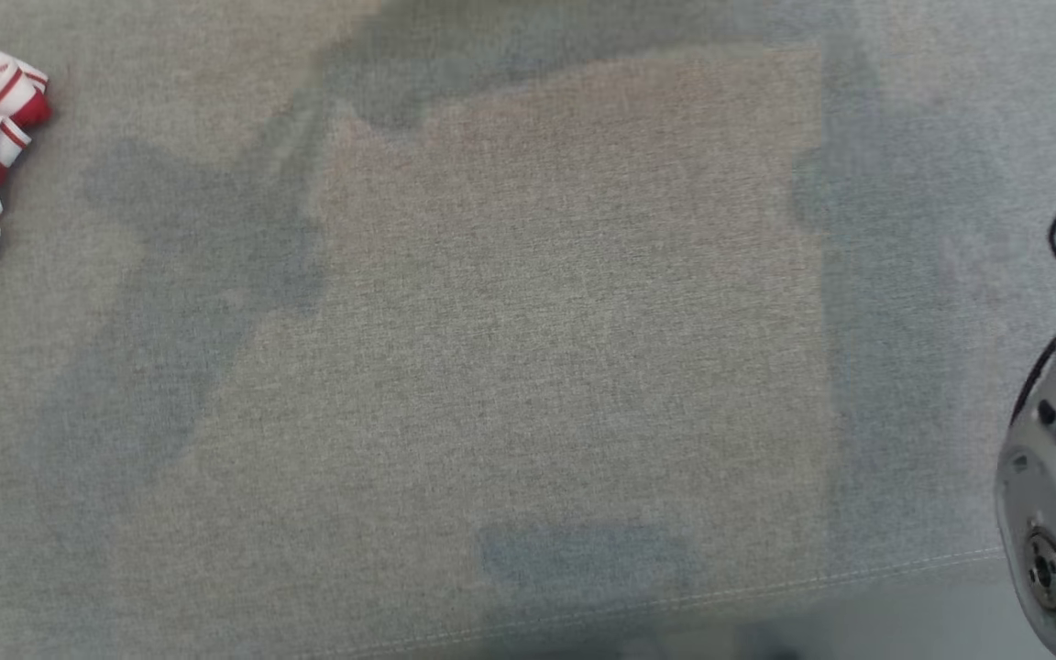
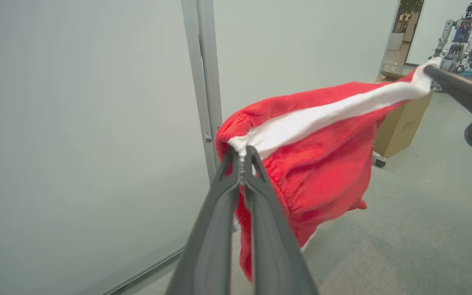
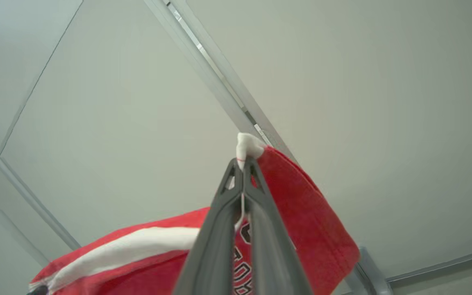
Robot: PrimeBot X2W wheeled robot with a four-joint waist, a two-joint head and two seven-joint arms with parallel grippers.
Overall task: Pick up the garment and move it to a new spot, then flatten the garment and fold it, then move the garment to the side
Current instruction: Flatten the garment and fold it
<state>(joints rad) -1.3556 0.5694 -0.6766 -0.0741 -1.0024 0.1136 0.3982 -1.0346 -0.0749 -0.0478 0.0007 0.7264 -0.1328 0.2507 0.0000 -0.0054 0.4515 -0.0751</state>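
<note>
Your left claw (image 2: 242, 152) is pinched shut on one end of the jersey (image 2: 322, 164); your right claw (image 3: 243, 162) grips the other, cloth slung between them.

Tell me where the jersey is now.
The jersey hangs between both claws: in the left wrist view the left claw pinches one end of its white band, the right claw the other at upper right.

Jersey (image 3: 301, 213): black, white-outlined lettering (image 3: 242, 262), partly hidden and not readable as a word. Cardboard box (image 2: 404, 119): printed mark, too small to read.
</note>
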